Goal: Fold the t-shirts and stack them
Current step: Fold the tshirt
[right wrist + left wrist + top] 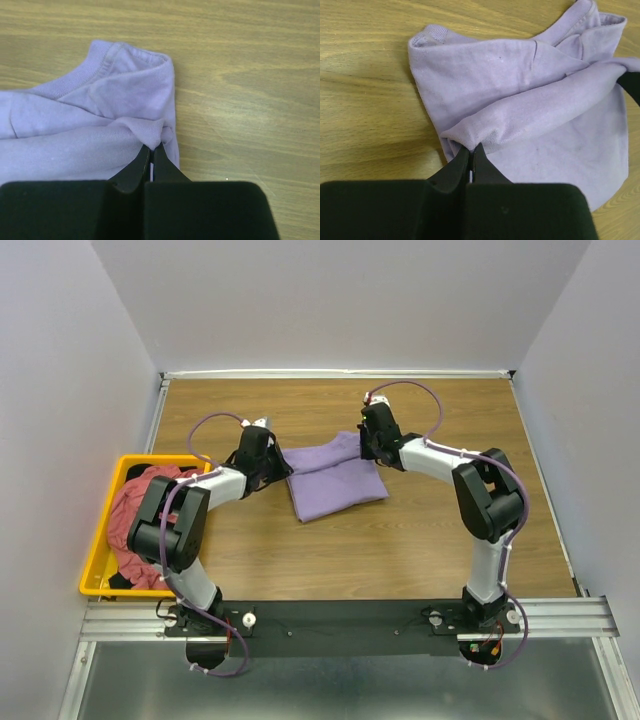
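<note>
The lavender-purple t-shirt (332, 480) lies partly folded on the wooden table, between my two arms. My left gripper (268, 462) is shut on a pinched edge of the shirt at its left side; in the left wrist view the gripper (471, 146) holds a fold of the shirt (520, 100). My right gripper (371, 448) is shut on the shirt's far right corner; in the right wrist view the gripper (152, 146) pinches the shirt (100, 120) near the collar. A dusty red-pink t-shirt (135, 510) and a dark one (125, 580) lie in the bin.
A yellow plastic bin (92, 575) stands at the table's left edge, beside the left arm. Bare wood (400, 550) lies in front of the lavender shirt and at the back. Grey walls close the table on three sides.
</note>
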### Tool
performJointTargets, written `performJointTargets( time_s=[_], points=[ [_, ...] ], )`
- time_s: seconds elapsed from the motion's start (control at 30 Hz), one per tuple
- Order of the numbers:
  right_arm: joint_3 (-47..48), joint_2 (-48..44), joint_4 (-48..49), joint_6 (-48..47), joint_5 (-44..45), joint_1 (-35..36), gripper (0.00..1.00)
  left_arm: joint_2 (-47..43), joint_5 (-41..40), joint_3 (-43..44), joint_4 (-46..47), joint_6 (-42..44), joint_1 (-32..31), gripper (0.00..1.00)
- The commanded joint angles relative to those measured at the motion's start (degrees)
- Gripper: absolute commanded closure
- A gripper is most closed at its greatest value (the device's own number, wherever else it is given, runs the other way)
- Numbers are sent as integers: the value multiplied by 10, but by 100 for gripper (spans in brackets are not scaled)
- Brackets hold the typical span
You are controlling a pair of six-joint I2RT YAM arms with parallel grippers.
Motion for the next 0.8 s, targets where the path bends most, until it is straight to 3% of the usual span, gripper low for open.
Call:
performJointTargets(
  time_s=[0.0, 0.33, 0.57, 0.63, 0.77],
  points=[
    [16, -4, 38, -4, 9, -4, 98, 28, -27, -8, 12, -5, 6, 100],
    [6, -61, 92, -25, -19, -4, 98, 72, -5, 7, 0, 4, 6, 100],
    [20, -4, 92, -34, -8, -4, 97, 67, -10, 14, -6, 5, 6, 100],
    [22, 18, 92, -37, 0, -4, 91, 64, -12, 16, -7, 3, 6, 100],
    [35, 43, 92, -41, 13, -7, 90, 49, -19, 17, -7, -3, 6, 100]
  ],
)
